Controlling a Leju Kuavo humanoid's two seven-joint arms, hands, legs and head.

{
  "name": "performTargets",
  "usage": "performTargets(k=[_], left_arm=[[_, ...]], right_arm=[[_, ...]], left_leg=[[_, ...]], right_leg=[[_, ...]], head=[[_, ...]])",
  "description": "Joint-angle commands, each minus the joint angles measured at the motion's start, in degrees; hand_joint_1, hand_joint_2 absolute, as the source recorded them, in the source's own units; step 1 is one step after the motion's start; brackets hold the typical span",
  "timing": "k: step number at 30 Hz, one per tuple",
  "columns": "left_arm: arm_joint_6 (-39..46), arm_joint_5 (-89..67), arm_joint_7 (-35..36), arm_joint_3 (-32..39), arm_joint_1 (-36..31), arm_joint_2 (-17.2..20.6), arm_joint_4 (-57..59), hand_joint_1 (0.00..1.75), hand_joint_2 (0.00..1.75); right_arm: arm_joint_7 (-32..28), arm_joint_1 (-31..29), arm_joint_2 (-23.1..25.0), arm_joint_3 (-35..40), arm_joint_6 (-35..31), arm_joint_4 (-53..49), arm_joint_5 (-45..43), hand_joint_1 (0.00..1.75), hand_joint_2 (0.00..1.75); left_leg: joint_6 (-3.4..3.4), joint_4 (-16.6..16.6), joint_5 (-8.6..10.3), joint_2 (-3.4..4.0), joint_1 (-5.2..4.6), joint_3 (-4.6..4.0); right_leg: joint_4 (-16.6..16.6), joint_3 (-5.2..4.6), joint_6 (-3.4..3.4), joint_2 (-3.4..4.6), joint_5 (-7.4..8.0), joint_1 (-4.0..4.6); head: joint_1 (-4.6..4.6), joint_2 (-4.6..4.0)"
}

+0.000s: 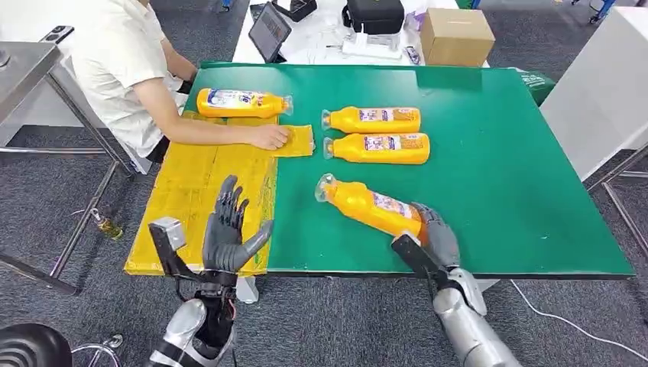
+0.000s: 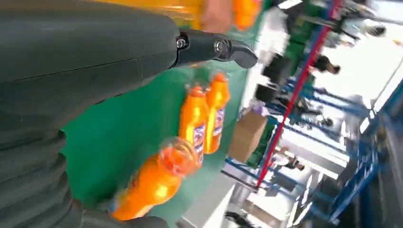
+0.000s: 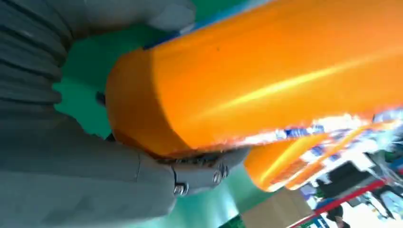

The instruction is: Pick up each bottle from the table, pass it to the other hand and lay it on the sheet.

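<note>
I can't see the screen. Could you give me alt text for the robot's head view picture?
The robot's right hand grips the base of an orange bottle on a green table, while its left hand is open above a yellow sheet. A seated person's hand rests on the sheet beside another bottle; two more bottles lie side by side mid-table.
</note>
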Motion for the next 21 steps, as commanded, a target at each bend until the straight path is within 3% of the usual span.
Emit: performTargets(k=[1, 12, 15, 18, 21], left_arm=[[-4.1, 6.2, 1.7, -1.1, 3.1, 0.7, -0.3, 0.0, 1.75], [-7.6, 5.7, 3.7, -4.8, 1.0, 1.9, 2.3, 0.0, 1.75], [-8.5, 3.2, 3.9, -6.6, -0.8, 2.3, 4.4, 0.0, 1.75], [-8.5, 3.2, 3.9, -6.6, -0.8, 2.3, 4.4, 0.0, 1.75], [-7.4, 0.8, 3.0, -7.0, -2.7, 1.7, 6.9, 0.0, 1.75]], right_arm=[[-1.8, 2.6, 6.3, -1.2, -7.8, -9.8, -7.0, 1.75, 1.75], [-4.7, 2.5, 10.6, 3.9, -6.6, -8.6, -9.1, 1.75, 1.75], [-4.4, 0.6, 11.3, 9.7, -3.3, -5.1, -8.6, 1.75, 1.75], [-4.4, 0.6, 11.3, 9.7, -3.3, -5.1, -8.6, 1.75, 1.75], [-4.6, -0.5, 12.7, 16.9, -2.6, -3.6, -5.4, 1.75, 1.75]], left_leg=[[0.08, 0.0, -0.14, 0.19, 0.0, 0.12], [0.04, -0.1, -0.06, 0.0, 0.0, 0.02], [0.06, 0.0, -0.06, -0.01, 0.02, 0.03], [0.07, 0.0, -0.06, 0.07, 0.0, -0.02], [0.05, -0.1, -0.04, 0.0, 0.0, -0.01]], right_leg=[[0.0, 0.09, -0.14, 0.12, -0.1, 0.05], [0.0, -0.01, -0.07, -0.01, -0.1, 0.03], [0.0, 0.0, -0.05, -0.02, -0.1, 0.04], [0.0, -0.04, -0.03, 0.07, -0.08, 0.0], [0.0, -0.01, -0.07, -0.01, -0.1, 0.01]], head=[[-0.02, 0.0], [0.0, 0.0], [0.0, 0.0], [0.02, 0.0], [0.0, 0.0]])
